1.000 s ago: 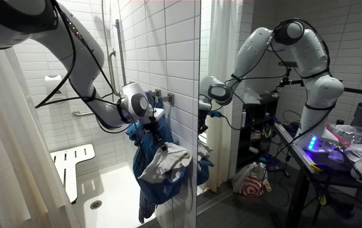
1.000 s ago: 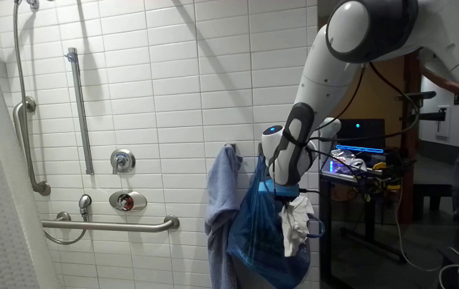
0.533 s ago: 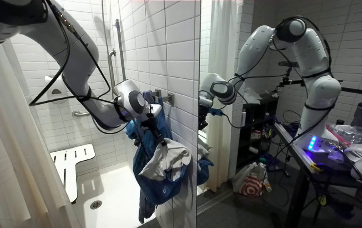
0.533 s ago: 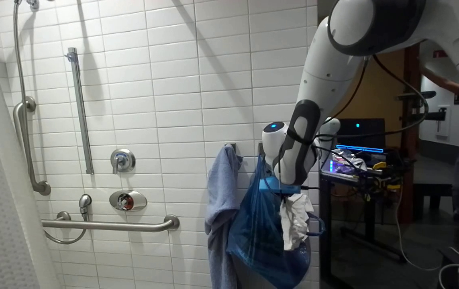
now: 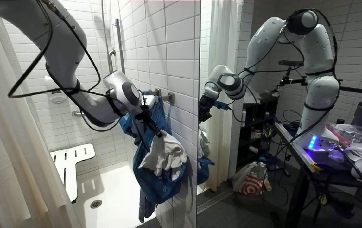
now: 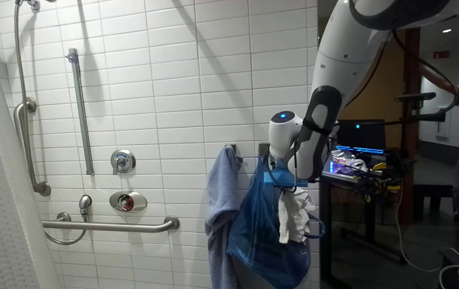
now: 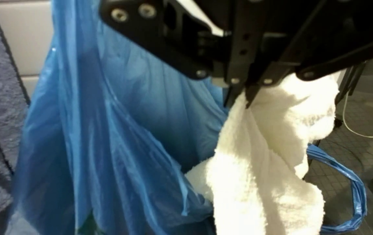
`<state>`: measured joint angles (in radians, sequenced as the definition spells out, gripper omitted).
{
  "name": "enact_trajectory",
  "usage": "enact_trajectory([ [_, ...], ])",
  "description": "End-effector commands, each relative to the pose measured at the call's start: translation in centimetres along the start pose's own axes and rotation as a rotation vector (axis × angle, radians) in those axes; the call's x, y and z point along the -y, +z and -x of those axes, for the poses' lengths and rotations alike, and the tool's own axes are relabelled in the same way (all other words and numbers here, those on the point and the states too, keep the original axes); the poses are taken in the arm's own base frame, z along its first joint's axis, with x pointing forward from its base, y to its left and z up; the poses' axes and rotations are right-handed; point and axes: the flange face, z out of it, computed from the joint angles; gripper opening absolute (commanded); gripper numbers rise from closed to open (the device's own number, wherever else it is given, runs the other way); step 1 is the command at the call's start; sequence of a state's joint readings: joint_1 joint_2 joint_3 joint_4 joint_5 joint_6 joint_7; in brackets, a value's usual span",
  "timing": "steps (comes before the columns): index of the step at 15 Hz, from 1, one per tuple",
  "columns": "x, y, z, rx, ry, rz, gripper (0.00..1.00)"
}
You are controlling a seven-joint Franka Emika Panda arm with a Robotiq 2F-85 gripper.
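My gripper point(image 7: 237, 103) is shut on a white terry cloth point(image 7: 238, 182), pinching a fold of it between the fingertips. From that fold the cloth hangs down over the opening of a blue plastic bag point(image 7: 95, 130). Both exterior views show the cloth point(image 5: 165, 158) draped at the bag's front, its lower part still against the bag point(image 6: 253, 233). The gripper point(image 5: 159, 134) points obliquely down toward the cloth in an exterior view. A bag handle loop point(image 7: 357, 195) sticks out to the right of the cloth. How much cloth lies inside the bag is hidden.
The bag hangs from a wall hook point(image 6: 264, 149). Beside it a blue-grey towel point(image 6: 223, 200) hangs on another hook. A grab bar point(image 6: 105, 226) runs along the tiled wall. A mirror point(image 5: 282, 205) adjoins that wall. A curtain point(image 5: 19, 133) and a folding seat point(image 5: 79, 152) stand opposite.
The arm has drawn up, the gripper rising with the cloth. The cloth's pinched top is higher and its lower edge has lifted a little. The bag has hardly moved.
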<state>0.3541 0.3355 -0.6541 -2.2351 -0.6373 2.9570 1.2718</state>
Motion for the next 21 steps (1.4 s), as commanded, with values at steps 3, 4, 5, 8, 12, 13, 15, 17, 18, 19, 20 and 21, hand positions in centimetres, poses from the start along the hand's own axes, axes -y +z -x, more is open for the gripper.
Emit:
enact_trajectory([
  [3,-1.9,-3.9,0.5,-0.028,-0.01,-0.08,0.01],
  [4,-1.9,-4.2,0.4,-0.033,-0.002,-0.089,0.01],
  [5,-2.2,-4.5,0.0,-0.047,0.005,-0.097,0.01],
  [8,-2.7,-5.5,-1.3,-0.087,0.031,-0.122,0.01],
  [12,-3.7,-8.2,-2.6,-0.135,0.055,-0.155,0.01],
  [13,-3.7,-9.0,-2.7,-0.154,0.049,-0.17,0.01],
  [15,-3.7,-10.6,-2.7,-0.193,0.026,-0.199,0.01],
  [17,-3.8,-12.3,-2.3,-0.237,0.003,-0.221,0.01],
  [18,-4.0,-13.2,-2.0,-0.261,-0.006,-0.228,0.01],
  [19,-3.7,-13.9,-1.6,-0.284,-0.011,-0.234,0.01],
  [20,-3.6,-14.5,-1.2,-0.302,-0.013,-0.24,0.01],
  [21,-3.5,-15.3,-0.8,-0.322,-0.007,-0.245,0.01],
])
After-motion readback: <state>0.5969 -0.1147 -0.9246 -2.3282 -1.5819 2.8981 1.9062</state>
